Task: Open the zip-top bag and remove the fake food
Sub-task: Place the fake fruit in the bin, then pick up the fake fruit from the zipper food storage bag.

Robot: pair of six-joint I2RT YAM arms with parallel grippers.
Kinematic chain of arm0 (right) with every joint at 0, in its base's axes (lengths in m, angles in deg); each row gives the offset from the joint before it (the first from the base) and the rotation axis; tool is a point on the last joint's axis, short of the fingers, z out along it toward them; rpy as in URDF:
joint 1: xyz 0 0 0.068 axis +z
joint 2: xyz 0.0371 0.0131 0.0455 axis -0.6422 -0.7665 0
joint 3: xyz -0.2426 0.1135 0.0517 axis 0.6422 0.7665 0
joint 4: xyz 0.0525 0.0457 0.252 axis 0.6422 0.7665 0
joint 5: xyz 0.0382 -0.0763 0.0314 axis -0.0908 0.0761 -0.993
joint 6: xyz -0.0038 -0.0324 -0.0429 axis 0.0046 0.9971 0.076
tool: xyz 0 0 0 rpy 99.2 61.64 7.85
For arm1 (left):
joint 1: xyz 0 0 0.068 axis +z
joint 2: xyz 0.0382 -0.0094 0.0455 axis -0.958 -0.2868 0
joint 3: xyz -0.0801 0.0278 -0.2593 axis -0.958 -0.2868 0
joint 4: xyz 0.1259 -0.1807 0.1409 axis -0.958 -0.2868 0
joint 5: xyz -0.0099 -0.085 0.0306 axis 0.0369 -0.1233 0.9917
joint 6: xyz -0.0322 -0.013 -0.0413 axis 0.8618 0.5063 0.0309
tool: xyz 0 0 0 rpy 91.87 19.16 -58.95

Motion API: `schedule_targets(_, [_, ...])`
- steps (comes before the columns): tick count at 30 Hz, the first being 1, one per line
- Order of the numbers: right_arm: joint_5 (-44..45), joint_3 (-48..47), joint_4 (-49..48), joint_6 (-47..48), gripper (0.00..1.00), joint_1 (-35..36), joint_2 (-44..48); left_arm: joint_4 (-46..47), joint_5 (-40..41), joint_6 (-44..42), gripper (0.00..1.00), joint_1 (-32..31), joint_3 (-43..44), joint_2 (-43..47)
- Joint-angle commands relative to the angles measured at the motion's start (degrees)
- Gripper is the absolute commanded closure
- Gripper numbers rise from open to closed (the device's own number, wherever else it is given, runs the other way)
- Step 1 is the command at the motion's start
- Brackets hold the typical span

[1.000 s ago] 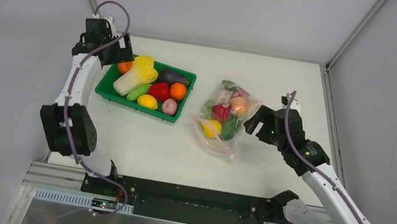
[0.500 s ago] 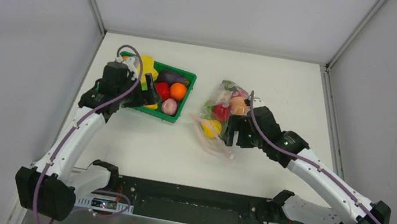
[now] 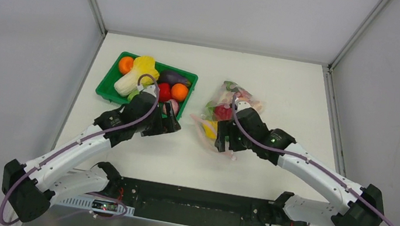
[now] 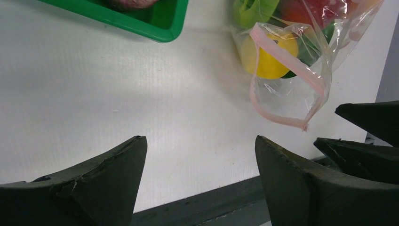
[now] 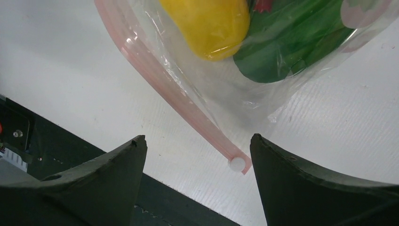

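Note:
The clear zip-top bag lies right of the table's middle, with fake food inside it. In the left wrist view its pink zip strip gapes in a loop around a yellow fruit. My right gripper is open over the bag's near edge. In the right wrist view the zip strip and its white slider lie between the fingers, below the yellow fruit and green leaves. My left gripper is open and empty, just left of the bag.
A green tray at the back left holds a napa cabbage, an eggplant, oranges and a red pepper; its corner shows in the left wrist view. The right gripper's fingers show there too. The table's dark front rail runs some way in front of both grippers.
My left arm swung from the tray's far left corner round to its front, toward the bag. My right arm moved left over the bag's near edge.

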Motion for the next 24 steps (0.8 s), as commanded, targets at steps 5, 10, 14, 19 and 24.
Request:
schedule_targets(5, [10.1, 1.0, -5.0, 0.0, 0.21, 0.7, -5.1, 7.5, 8.6, 11.9, 0.17, -11.7, 3.0, -10.2])
schedule_targets(10, [12.5, 1.8, -6.7, -2.4, 0.44, 0.7, -6.2, 11.0, 10.3, 14.6, 0.25, -15.7, 6.7, -16.4])
schedule_targets(14, [12.3, 2.2, -8.0, -4.6, 0.69, 0.7, -5.1, 14.0, 11.9, 17.6, 0.32, -17.6, 8.5, -19.7])
schedule_targets(19, [9.9, 3.0, -11.0, -8.1, 0.9, 0.7, -3.1, 15.0, 13.1, 20.2, 0.42, -18.5, 11.0, -22.9])
schedule_targets(24, [9.0, 4.7, -14.4, -11.4, 1.0, 0.7, -2.3, 16.9, 14.1, 23.0, 0.5, -19.2, 12.3, -25.3])
